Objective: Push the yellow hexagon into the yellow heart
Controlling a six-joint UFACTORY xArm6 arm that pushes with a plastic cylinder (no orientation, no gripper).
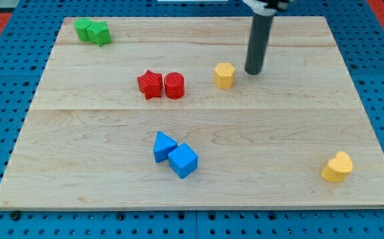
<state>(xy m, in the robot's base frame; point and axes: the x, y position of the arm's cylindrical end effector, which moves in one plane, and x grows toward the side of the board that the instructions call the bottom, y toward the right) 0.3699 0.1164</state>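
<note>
My tip (254, 71) rested on the table (298, 119), near the view's top and right of centre. There were no fingers on this arm (only a straight dark rod), so nothing could be open or closed. The yellow hexagon (224, 75) sat just to the view's left of my tip, close but apart from it. The yellow heart (337, 166) lay well away from my tip, toward the view's bottom right corner. Farther to the view's left of my tip stood a red cylinder (174, 85) touching a red star (150, 84). Two green blocks (92, 31) huddled in the far top left. Below and left of my tip, a blue cube (183, 160) touched a blue triangle (163, 146).
</note>
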